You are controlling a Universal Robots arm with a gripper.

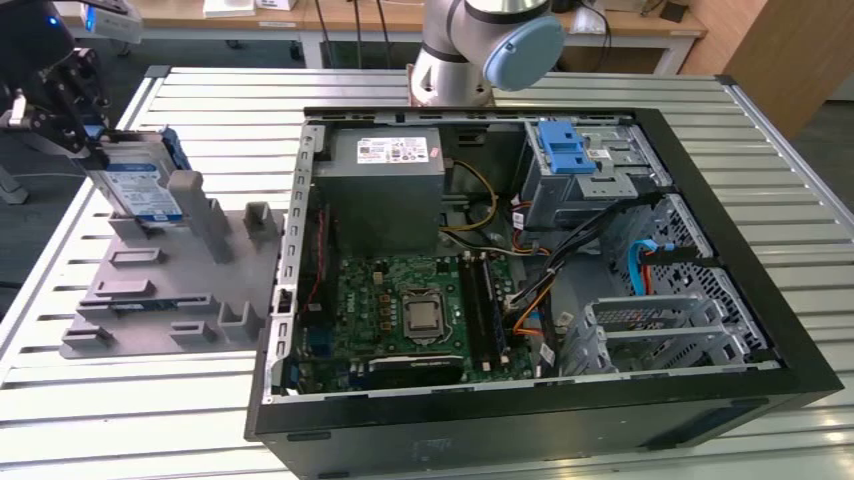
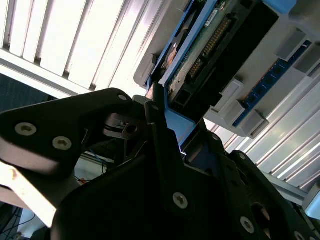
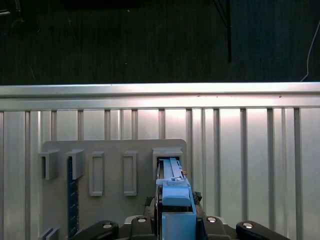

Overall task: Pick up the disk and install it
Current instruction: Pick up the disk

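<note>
Closest to the lens in both wrist views, the gripper is seen with its jaws clamped on the blue plastic bracket of the disk. A green circuit-board edge and a dark connector with a row of pins are shown on the disk's underside in the second wrist view.

At the exterior view's far left, the disk is held upright on edge at the back slot of a grey holder, which is set on the slatted metal table. Its silver face is covered by a white-and-blue label; the print there is too small to be read.

Further right, an open black computer case is laid on its side. A grey power-supply box with a white sticker is mounted inside, its writing also illegible. Right of that, a grey drive cage topped by a blue latch is seen, well apart from the disk.
</note>
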